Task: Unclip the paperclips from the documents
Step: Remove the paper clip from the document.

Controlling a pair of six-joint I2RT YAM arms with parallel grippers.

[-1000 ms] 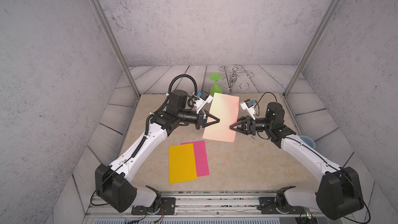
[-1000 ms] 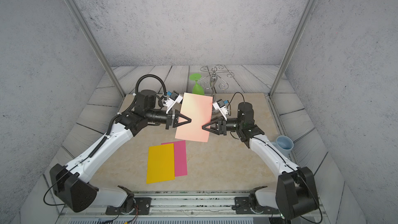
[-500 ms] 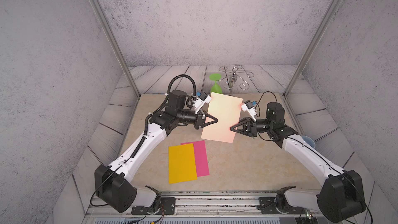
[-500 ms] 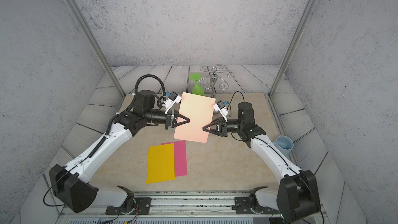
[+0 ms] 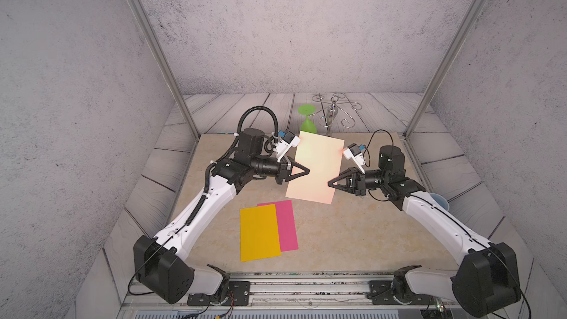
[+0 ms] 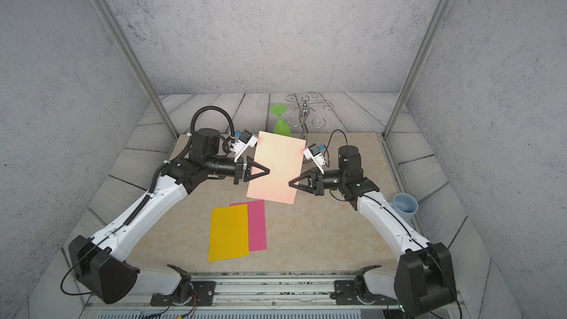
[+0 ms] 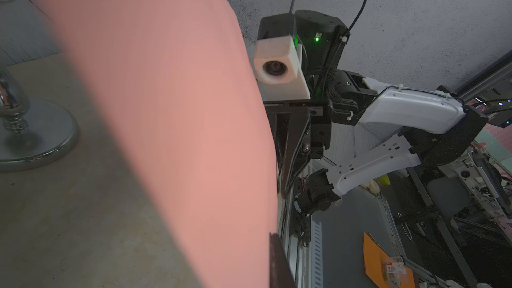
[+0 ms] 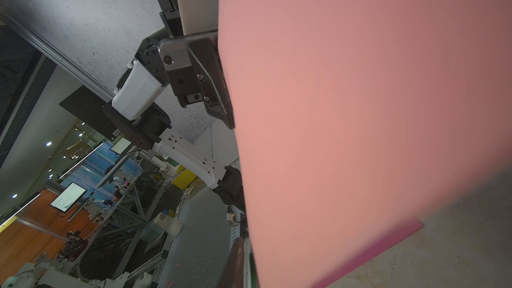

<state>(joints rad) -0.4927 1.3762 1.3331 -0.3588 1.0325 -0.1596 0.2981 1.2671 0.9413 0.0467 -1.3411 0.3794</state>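
Note:
A salmon pink document (image 5: 316, 167) (image 6: 277, 167) hangs tilted above the table between my two grippers. My left gripper (image 5: 307, 170) (image 6: 269, 170) is shut on its left edge. My right gripper (image 5: 329, 183) (image 6: 290, 183) is still slightly open at its right edge. In the right wrist view one finger (image 8: 235, 256) lies against the sheet (image 8: 360, 106) beside a thin green sliver; the other finger is hidden. The golden yellow document (image 5: 259, 231) overlaps the magenta one (image 5: 288, 225), both flat on the table. The paperclips are too small to make out.
An upturned green goblet (image 5: 307, 121) and a curly chrome wire stand (image 5: 333, 112) are at the back, just behind the raised sheet. A pale blue cup (image 6: 405, 207) sits beyond the table's right edge. Metal frame posts rise at the back corners.
My right gripper's jaws have narrowed onto the pink sheet's right edge. The left gripper keeps its hold, and the sheet has shifted slightly.

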